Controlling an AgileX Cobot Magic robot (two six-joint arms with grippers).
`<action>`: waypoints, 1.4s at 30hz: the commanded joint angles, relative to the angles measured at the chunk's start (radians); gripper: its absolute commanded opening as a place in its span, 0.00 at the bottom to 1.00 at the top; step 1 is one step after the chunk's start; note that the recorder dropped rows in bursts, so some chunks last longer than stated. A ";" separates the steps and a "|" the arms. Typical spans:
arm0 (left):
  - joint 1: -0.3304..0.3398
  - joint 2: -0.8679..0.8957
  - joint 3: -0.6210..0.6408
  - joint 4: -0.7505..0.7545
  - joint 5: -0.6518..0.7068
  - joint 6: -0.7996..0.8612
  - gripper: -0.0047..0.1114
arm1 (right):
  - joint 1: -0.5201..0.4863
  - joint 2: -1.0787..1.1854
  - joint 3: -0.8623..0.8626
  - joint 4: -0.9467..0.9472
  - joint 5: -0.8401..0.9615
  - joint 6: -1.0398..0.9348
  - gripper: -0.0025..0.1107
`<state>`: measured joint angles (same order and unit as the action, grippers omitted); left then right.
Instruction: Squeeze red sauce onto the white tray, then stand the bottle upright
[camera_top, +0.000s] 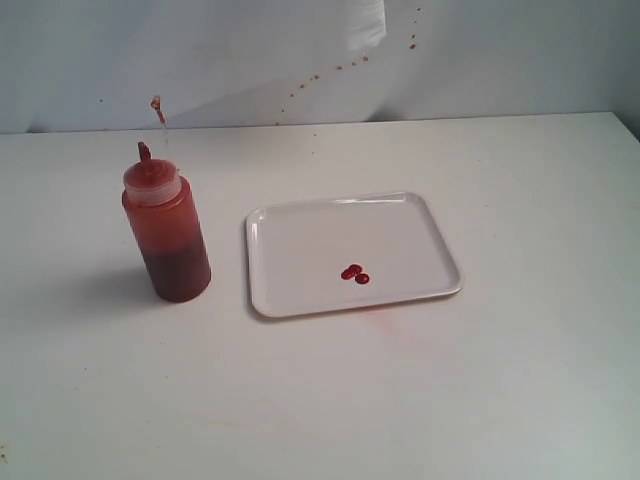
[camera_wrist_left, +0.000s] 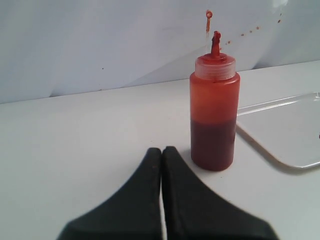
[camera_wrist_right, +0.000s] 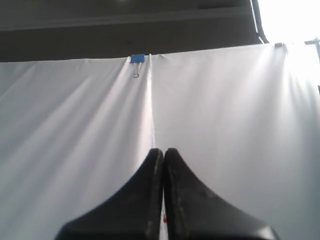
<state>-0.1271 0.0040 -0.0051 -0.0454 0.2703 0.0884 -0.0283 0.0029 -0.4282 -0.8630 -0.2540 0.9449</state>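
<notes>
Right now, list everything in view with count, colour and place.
squeeze bottle: one, translucent, red sauce inside, upright on the table, left of the tray in the exterior view
white tray: one, white, mid-table
red sauce blobs: three, dark red, touching, on the tray
table: one, white
backdrop: one, white, red-splattered, behind the table
binder clip: one, blue, on hanging white fabric
left end effector: black, shut, facing the bottle
right end effector: black, shut, facing the fabric

The left gripper (camera_wrist_left: 161, 150) is shown closed, its black fingers (camera_wrist_left: 135, 200) pressed together along their inner edges, empty. The right gripper (camera_wrist_right: 163, 151) is closed the same way, tips touching, empty.
</notes>
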 joint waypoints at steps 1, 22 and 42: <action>0.000 -0.004 0.005 0.004 -0.007 -0.001 0.05 | -0.006 0.002 0.003 0.014 0.054 0.082 0.02; 0.000 -0.004 0.005 0.004 -0.007 -0.001 0.05 | -0.009 -0.003 0.360 0.955 0.340 -1.284 0.02; 0.000 -0.004 0.005 0.004 -0.007 -0.001 0.05 | -0.031 -0.003 0.428 0.794 0.415 -0.919 0.02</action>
<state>-0.1271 0.0040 -0.0051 -0.0441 0.2685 0.0884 -0.0530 0.0045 -0.0035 -0.1129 0.1563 0.0761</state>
